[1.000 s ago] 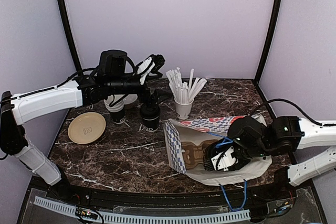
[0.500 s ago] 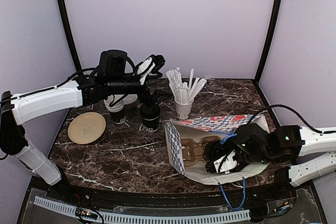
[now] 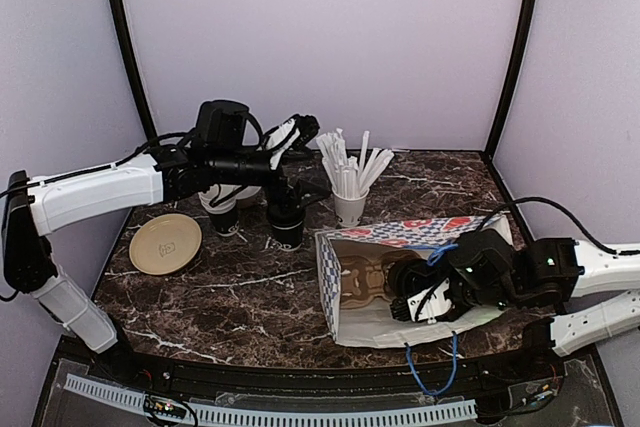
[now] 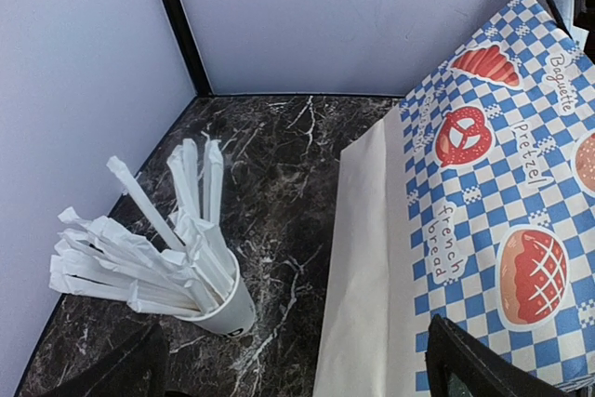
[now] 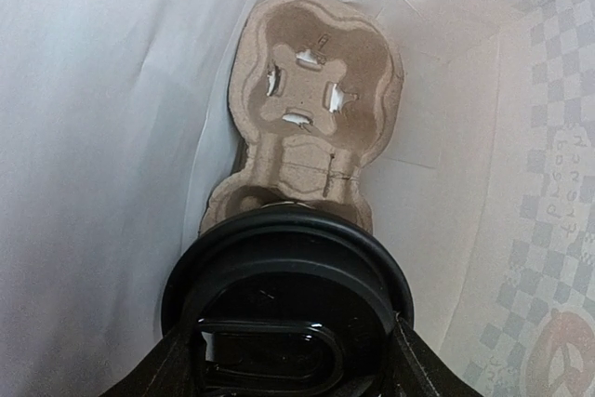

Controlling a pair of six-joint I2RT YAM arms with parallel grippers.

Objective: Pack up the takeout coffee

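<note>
The takeout coffee (image 5: 288, 276), a black cup under a black lid, is held by my right gripper (image 5: 293, 364), whose fingers press on both sides of the lid. It hangs inside the blue-and-white checked paper bag (image 3: 400, 235), just over the near pocket of a brown cardboard cup carrier (image 5: 316, 72) on the bag's floor. In the top view my right gripper (image 3: 422, 299) reaches into the bag's mouth and hides most of the cup. My left gripper (image 3: 290, 135) is open and empty, raised above the table behind the bag (image 4: 483, 183).
A white cup of wrapped straws (image 3: 350, 205) (image 4: 218, 309) stands just behind the bag. Left of it stand a stack of black cups (image 3: 286, 223) and another cup stack (image 3: 222, 213). A tan round disc (image 3: 165, 244) lies at the left.
My right gripper has turned a little in the bag with the coffee. The bag's mouth now stands more upright and open. The left arm shifted slightly right.
</note>
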